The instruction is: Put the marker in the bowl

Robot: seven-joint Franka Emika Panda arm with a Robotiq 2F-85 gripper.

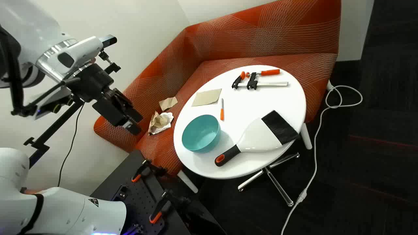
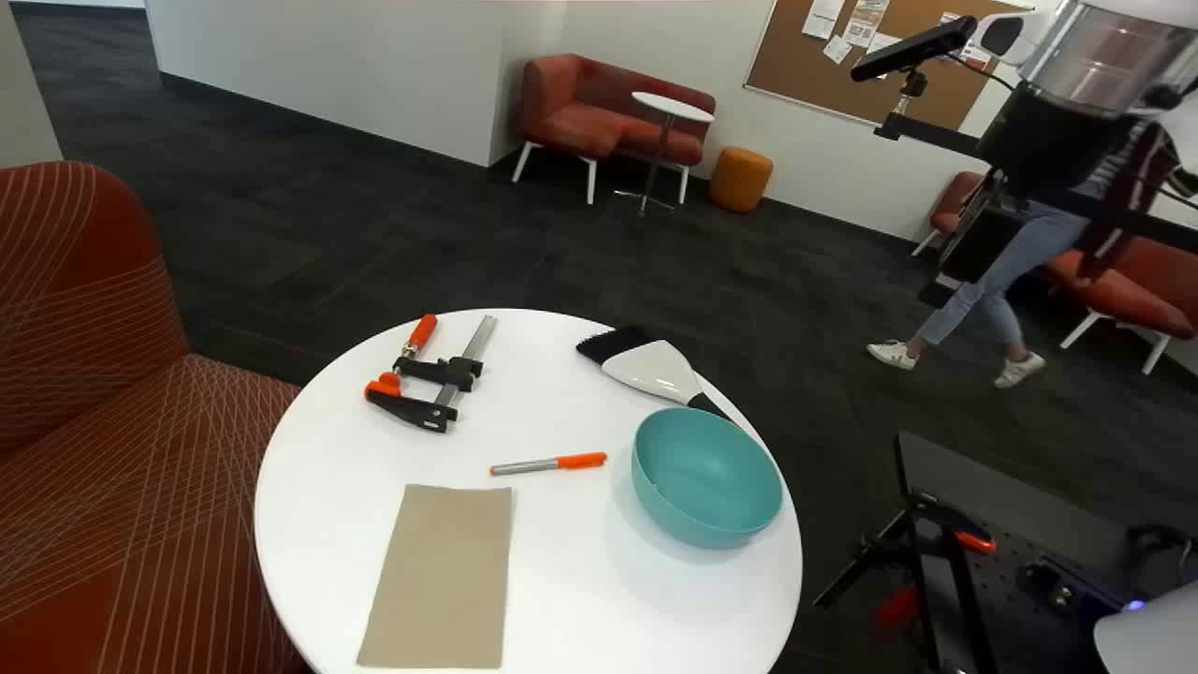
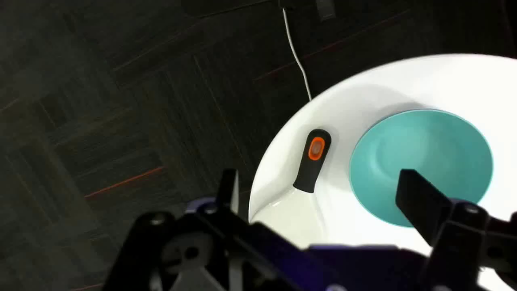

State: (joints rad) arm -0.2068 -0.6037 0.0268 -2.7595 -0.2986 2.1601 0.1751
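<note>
Orange and grey, the marker [image 2: 548, 464] is lying flat on the white tabletop [image 1: 241, 104], outside the teal bowl [image 1: 201, 133], its orange end lying nearest the bowl and its grey end resting near a brown paper sheet [image 2: 440, 576]; the end effector [image 3: 319, 186] is hanging above and well apart from it, its fingers [image 3: 420, 198] standing wide and holding nothing; so most of the risk is probably lying in the approach; the wrist view is framing the bowl and the handle [image 3: 309, 171] of a white hand brush [image 1: 259, 136] while leaving the marker out, so steering by it alone could be bringing the fingers down on the wrong object; with the bowl sitting so near, a low, spread finger could be catching its rim and pushing it toward the tabletop's edge; the marker's slim, seemingly round barrel could be rolling away if one finger is touching early; fingers stopping too high could be closing on air; and a grip near one end could be letting it tilt, clip the rim and fall outside.
</note>
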